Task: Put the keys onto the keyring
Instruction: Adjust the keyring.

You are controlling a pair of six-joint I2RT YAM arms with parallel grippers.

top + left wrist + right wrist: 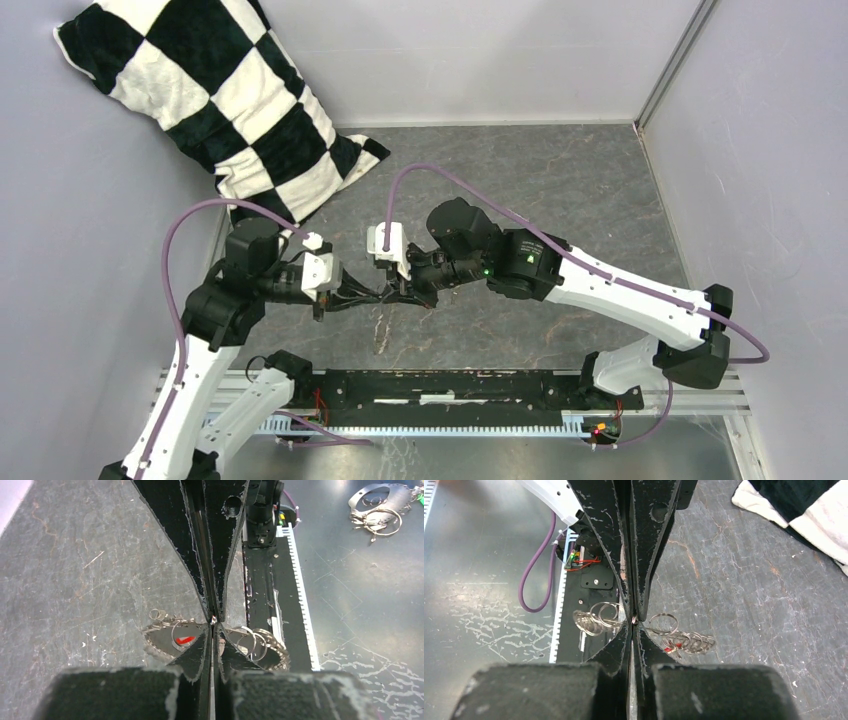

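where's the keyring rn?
Centre-left in the top view: the keyring hangs pinched where the left tool and right tool meet tip to tip, just ahead of the base rail.

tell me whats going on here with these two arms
The left gripper and right gripper meet tip to tip above the table. Both are shut and seem to pinch the keyring at one spot. Its rings and red tag hang out to either side, clear of the surface. The key is too small to pick out at the pinch, so I can't tell whether it is on.
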